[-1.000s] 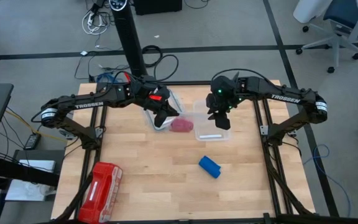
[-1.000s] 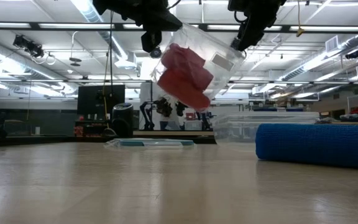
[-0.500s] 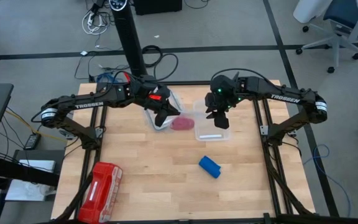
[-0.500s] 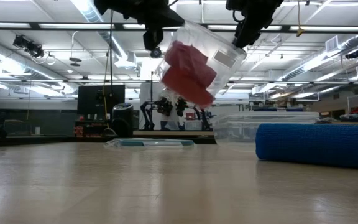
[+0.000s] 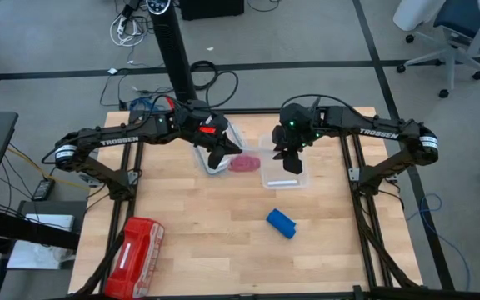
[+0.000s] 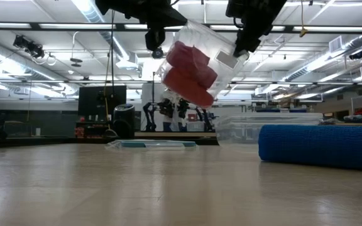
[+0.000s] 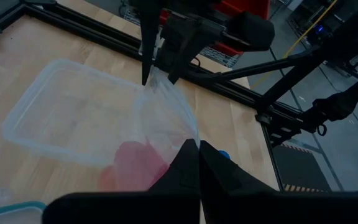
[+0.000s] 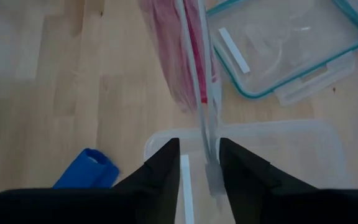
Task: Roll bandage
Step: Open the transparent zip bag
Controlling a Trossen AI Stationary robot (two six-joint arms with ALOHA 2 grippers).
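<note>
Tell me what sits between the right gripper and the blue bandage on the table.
In the high view, the clear container lies under the right gripper; past its near edge only bare wood reaches the bandage.

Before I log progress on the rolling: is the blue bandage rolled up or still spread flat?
Rolled up. The bandage lies as a stubby blue cylinder on the table, away from both claws, which are up at the clear bag.

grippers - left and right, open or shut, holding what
Left gripper: shut on the clear bag of pink rolls.
Right gripper: fingers apart, bag edge between them; grip cannot be told.
</note>
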